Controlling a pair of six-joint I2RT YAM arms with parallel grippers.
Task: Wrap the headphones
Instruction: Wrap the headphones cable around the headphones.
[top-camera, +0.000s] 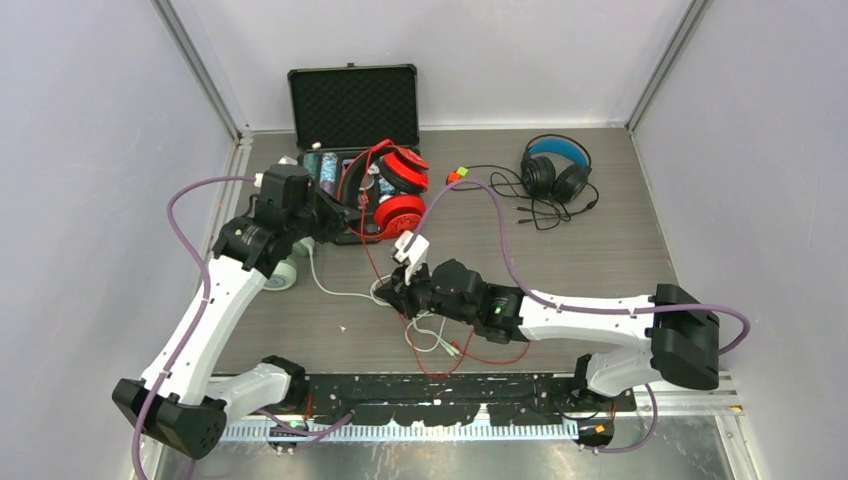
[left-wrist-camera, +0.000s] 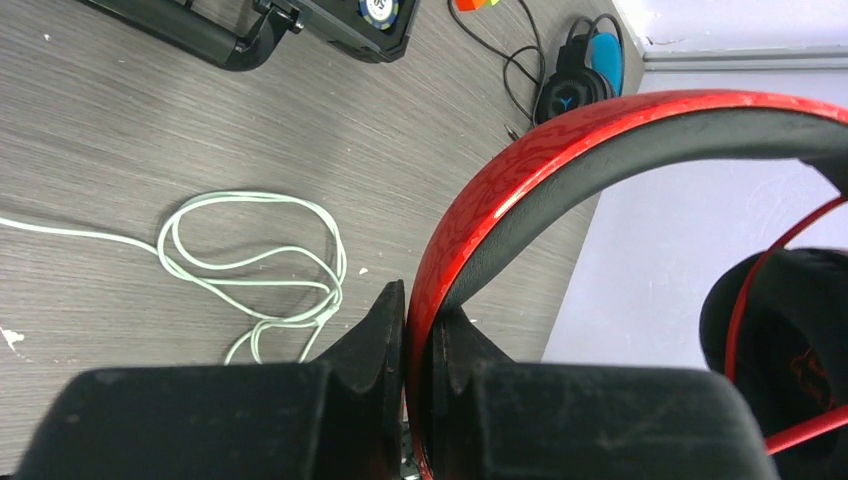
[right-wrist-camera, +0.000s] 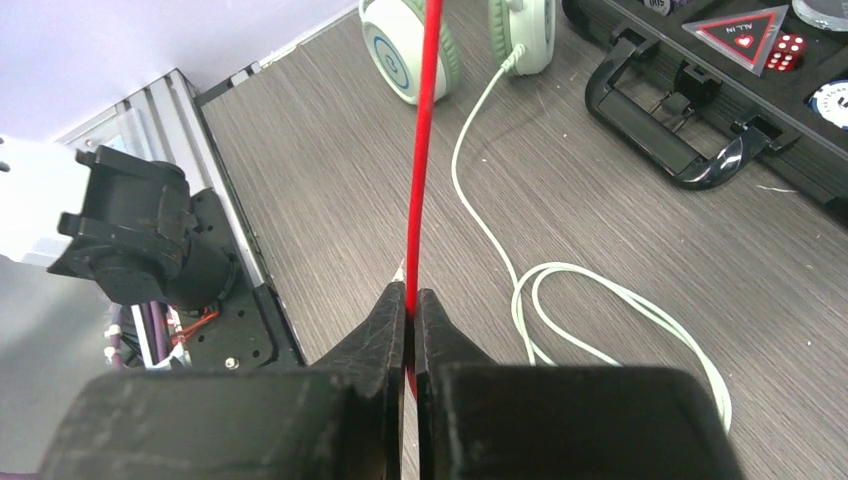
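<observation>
The red headphones (top-camera: 398, 190) are held up in front of the open case. My left gripper (top-camera: 340, 212) (left-wrist-camera: 420, 322) is shut on their red headband (left-wrist-camera: 500, 190). Their thin red cable (right-wrist-camera: 424, 150) runs taut down to my right gripper (top-camera: 390, 290) (right-wrist-camera: 411, 300), which is shut on it; the rest of the red cable (top-camera: 480, 355) lies looped on the table. The black headphones with a blue headband (top-camera: 556, 168) (left-wrist-camera: 578, 72) lie at the back right with their cable loose. The mint-green headphones (right-wrist-camera: 408, 48) (top-camera: 283, 273) lie partly under my left arm, their pale cable (right-wrist-camera: 600, 300) (left-wrist-camera: 250, 262) coiled on the table.
An open black case (top-camera: 353, 105) (right-wrist-camera: 700, 100) with foam lid stands at the back, holding small items. A small red and green object (top-camera: 457, 175) lies beside it. Grey walls close in left, right and behind. A metal rail (top-camera: 440, 425) runs along the near edge.
</observation>
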